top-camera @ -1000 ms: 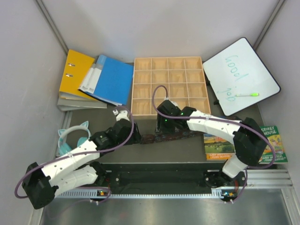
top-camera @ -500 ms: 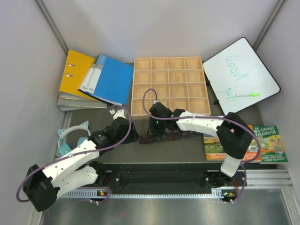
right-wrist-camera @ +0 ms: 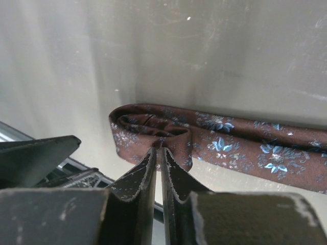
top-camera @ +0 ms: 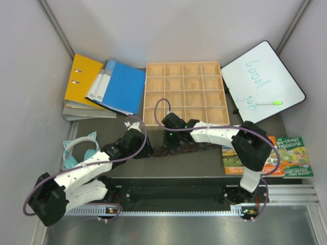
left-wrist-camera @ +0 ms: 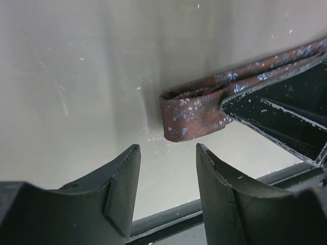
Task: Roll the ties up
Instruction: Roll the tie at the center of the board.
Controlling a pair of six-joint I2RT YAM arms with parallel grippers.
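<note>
From above, a wooden tray of small square compartments sits at the middle of the table. Just in front of the tray's near edge, one dark speckled tie lies flat in a long strip along that edge. The right gripper is down on the tie's left end, below the tray's near-left corner. The left gripper sits just left of that end. Left of the tray lie a blue folder and a yellow folder. In front of the folders there is a pair of teal cat-ear headphones. Right of the tray are a whiteboard with a green marker on it, and some picture books nearer the arms.

The left wrist camera shows its own fingers about half open with nothing between them. The tie's end, folded over into a loose first turn, lies just beyond them without touching. The other gripper's black finger lies against that turn from the right.

The right wrist camera shows its fingers closed to a thin slit. Their tips pinch the edge of the folded-over turn, and the rest of the tie runs off flat to the right.
</note>
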